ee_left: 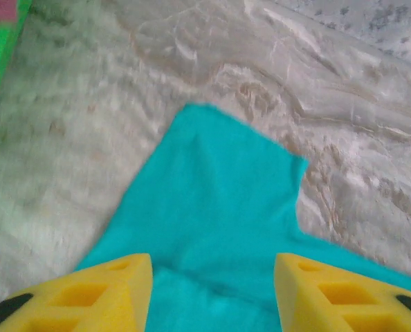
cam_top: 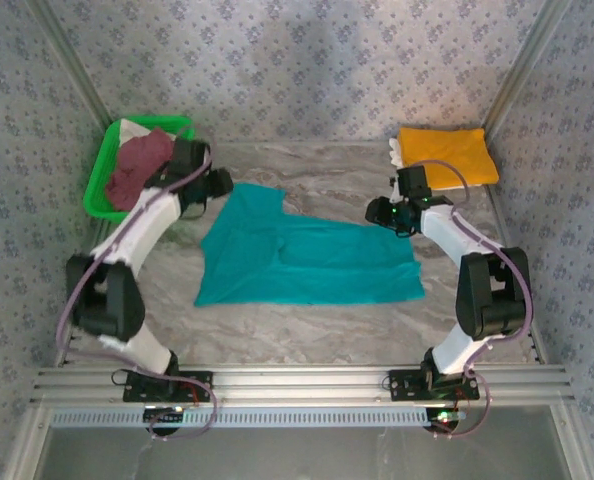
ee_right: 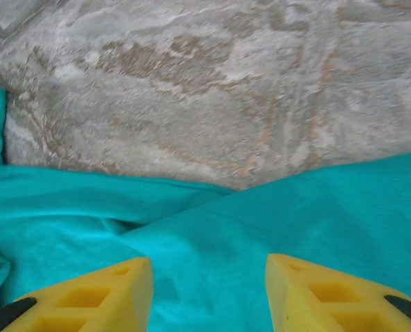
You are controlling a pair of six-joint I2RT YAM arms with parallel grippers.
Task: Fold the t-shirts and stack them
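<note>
My left pincer (ee_left: 212, 280) and right pincer (ee_right: 207, 280) both gape wide, holding nothing, well above the teal t-shirt (cam_top: 297, 262) spread mid-frame. If I pinch only its top layer, or grab unevenly, I judge the fold will skew and bunch. Farther off, the folded orange-yellow t-shirt (cam_top: 447, 155) lies upper right, and the maroon t-shirt (cam_top: 139, 165) lies in the green basket (cam_top: 99, 185) upper left.

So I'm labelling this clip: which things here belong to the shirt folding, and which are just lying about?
Job in hand: teal t-shirt, orange-yellow t-shirt, maroon t-shirt.
Lying about: green basket, which holds the maroon one.
</note>
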